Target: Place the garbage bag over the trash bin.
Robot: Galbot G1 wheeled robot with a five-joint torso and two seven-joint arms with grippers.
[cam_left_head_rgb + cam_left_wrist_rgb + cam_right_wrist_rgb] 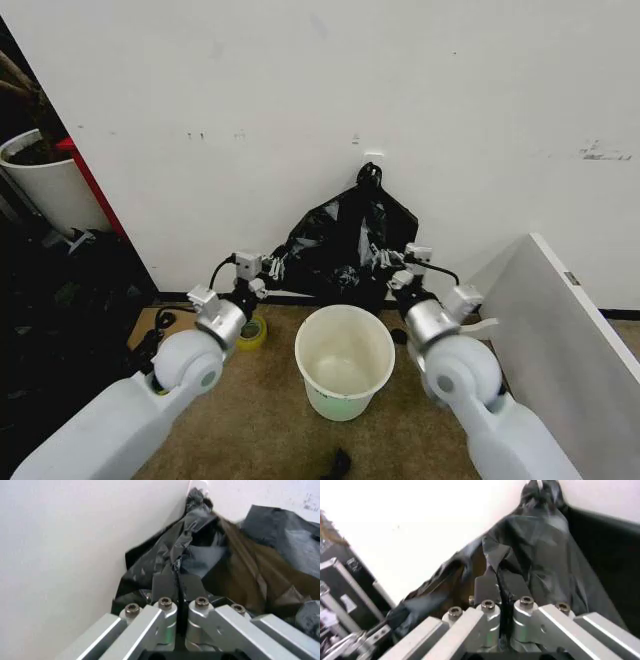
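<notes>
The garbage bag (340, 240), thin crinkled black plastic, hangs from a small hook on the white wall, and its lower part spreads just behind the trash bin. That trash bin (335, 404) is a round white bucket standing upright on the brown floor between my two arms. My left gripper (272, 268) is at the bag's left edge. In the left wrist view it (176, 579) is shut on a fold of the bag (235, 555). At the bag's right edge is my right gripper (386, 260). The right wrist view shows it (500, 583) shut on the black film (540, 543).
A large white plant pot (45, 185) stands at far left beside a red strip and dark cases. A yellow tape roll (250, 331) lies on the floor left of the bin. A white board (560, 330) leans at right. A small black object (340, 465) lies in front of the bin.
</notes>
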